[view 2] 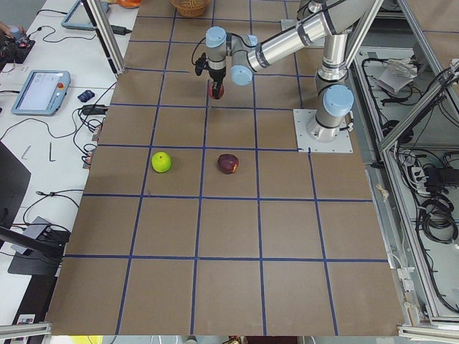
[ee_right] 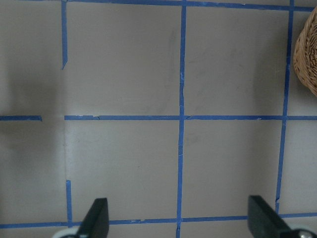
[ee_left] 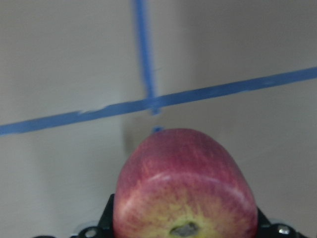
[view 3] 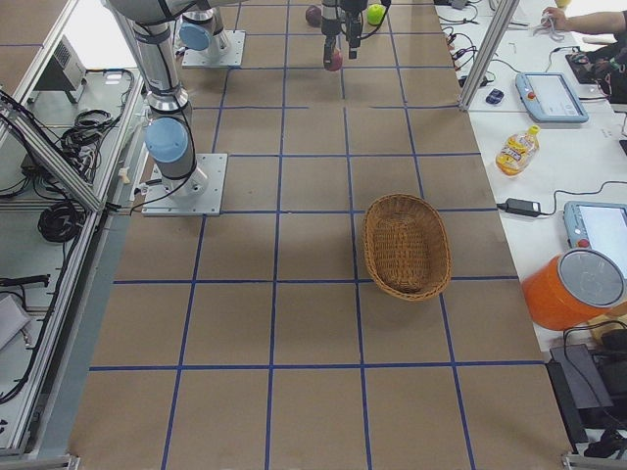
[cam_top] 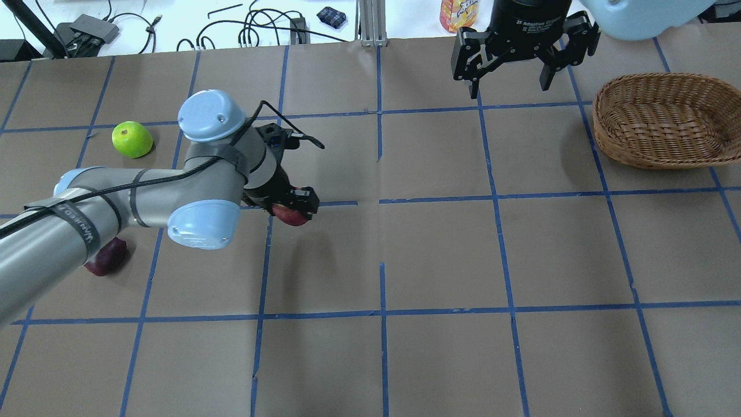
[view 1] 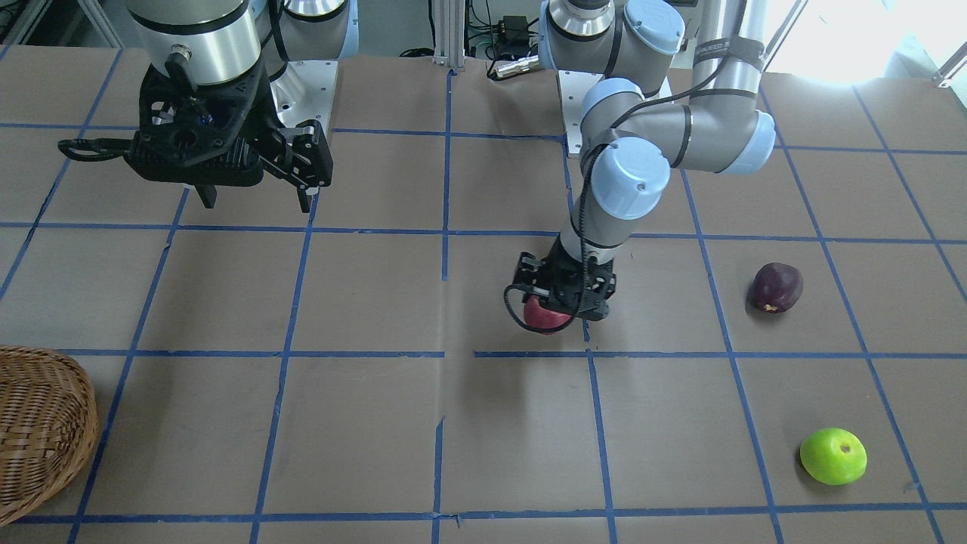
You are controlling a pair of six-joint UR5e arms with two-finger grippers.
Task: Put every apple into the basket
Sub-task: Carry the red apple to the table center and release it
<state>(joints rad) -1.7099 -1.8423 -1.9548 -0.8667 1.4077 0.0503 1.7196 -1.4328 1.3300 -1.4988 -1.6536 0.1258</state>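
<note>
My left gripper (cam_top: 292, 209) is shut on the red apple (cam_top: 289, 215), held a little above the table near its middle; the apple fills the left wrist view (ee_left: 183, 188) and shows in the front view (view 1: 545, 316). The dark purple apple (view 1: 776, 287) lies on the table, half hidden under my left arm in the overhead view (cam_top: 107, 258). The lime green apple (cam_top: 132, 139) lies at the far left. The wicker basket (cam_top: 660, 121) stands at the far right. My right gripper (cam_top: 509, 87) is open and empty, high beside the basket.
The table is brown paper with a blue tape grid. A basket edge (ee_right: 307, 49) shows in the right wrist view. Cables, a bottle (cam_top: 460, 14) and gear lie beyond the far table edge.
</note>
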